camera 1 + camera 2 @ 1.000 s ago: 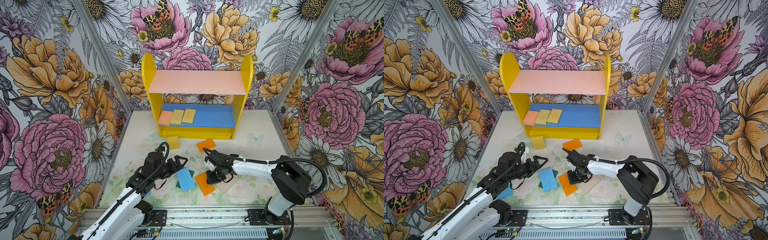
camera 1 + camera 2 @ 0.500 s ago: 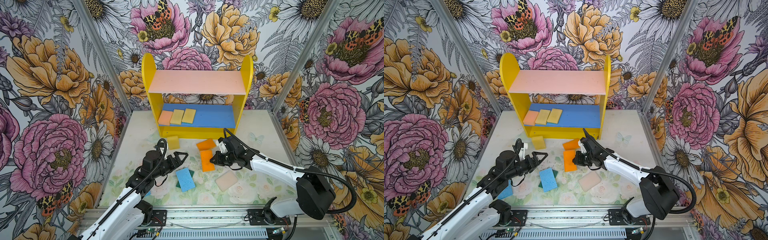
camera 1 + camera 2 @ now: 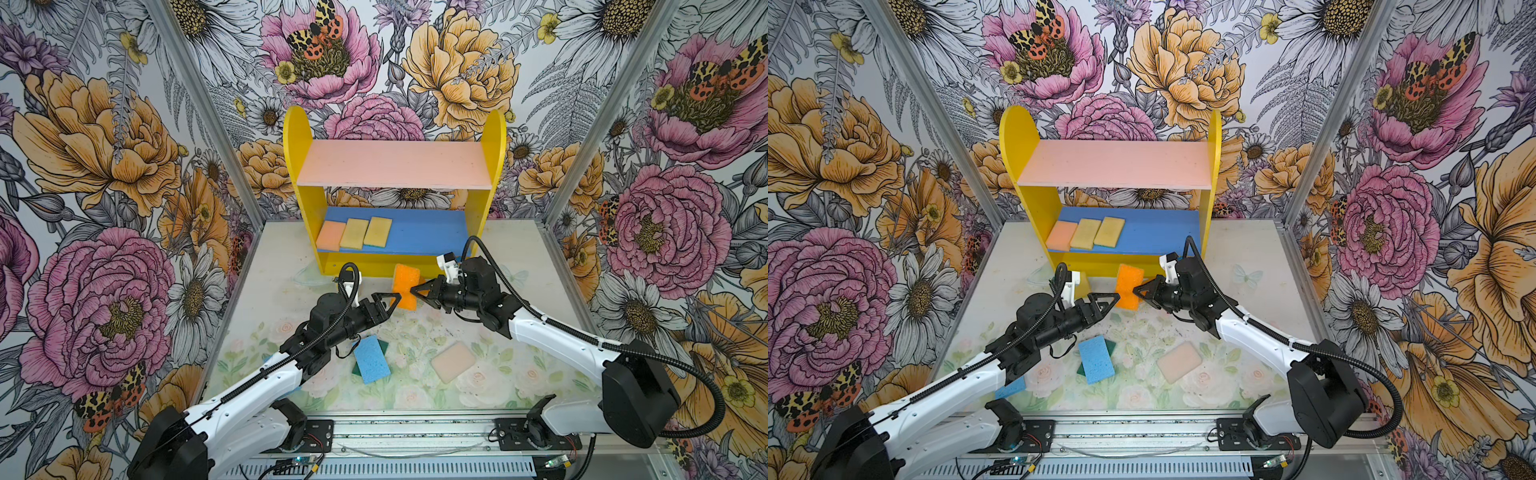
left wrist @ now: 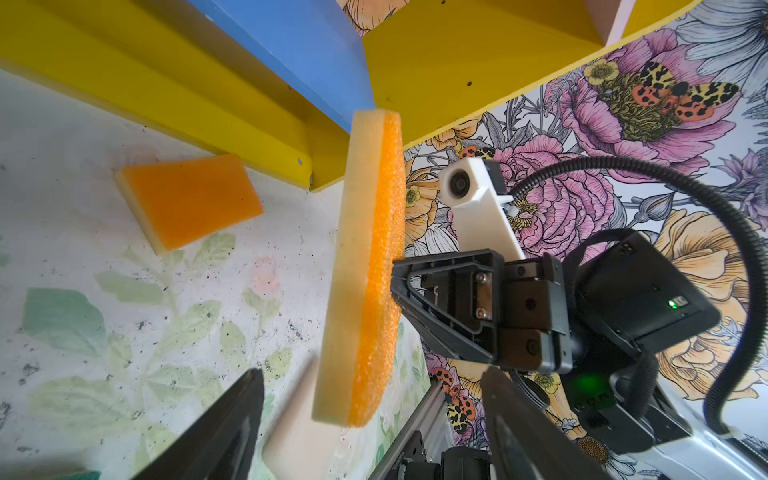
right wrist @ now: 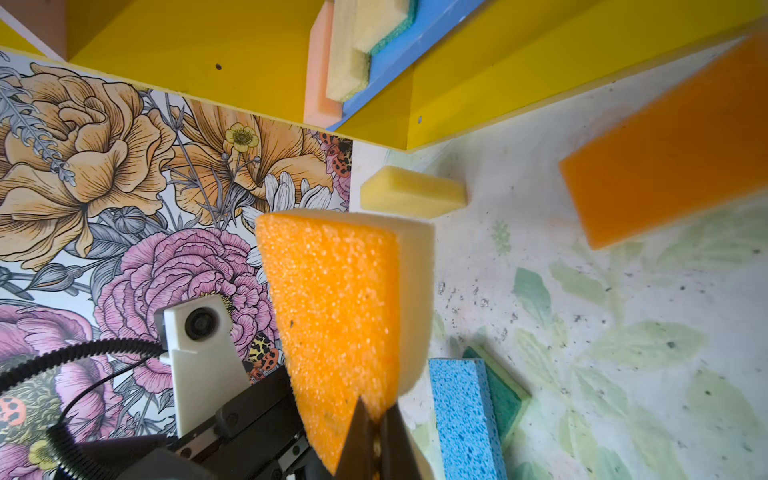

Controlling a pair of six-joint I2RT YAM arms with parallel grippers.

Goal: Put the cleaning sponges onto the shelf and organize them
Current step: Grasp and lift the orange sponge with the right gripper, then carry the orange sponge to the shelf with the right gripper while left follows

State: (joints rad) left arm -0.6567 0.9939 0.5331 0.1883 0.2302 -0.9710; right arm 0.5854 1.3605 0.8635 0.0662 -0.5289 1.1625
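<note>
Task partly done: three sponges [image 3: 354, 233] lie on the blue lower board [image 3: 424, 235] of the shelf [image 3: 297, 166]; the right gripper [image 3: 415, 289], clamped on an upright orange sponge [image 3: 405, 278], hangs before it, the left gripper [image 3: 388, 305] open-jawed alongside; a blue sponge [image 3: 371, 359], a cream sponge [image 3: 454, 361] and others lie unshelved on the table [image 3: 282, 291].

We find the shelf [image 3: 395, 168] open on top: its pink board is bare from side to side. On the blue board below, three sponges [image 3: 353, 232] fill the left part, and the right part lies bare.

Straight in front of the shelf the way is blocked. The right gripper [image 3: 417, 290] pinches an orange sponge [image 3: 405, 297] upright just before the front rail, and the left gripper [image 3: 390, 305], jaws apart, stands just beside it.

A second orange sponge [image 4: 187, 199] and a yellow sponge [image 5: 411, 191] lie on the table [image 3: 519, 257] near the shelf's front. The table strips left and right of the shelf are bare.
</note>
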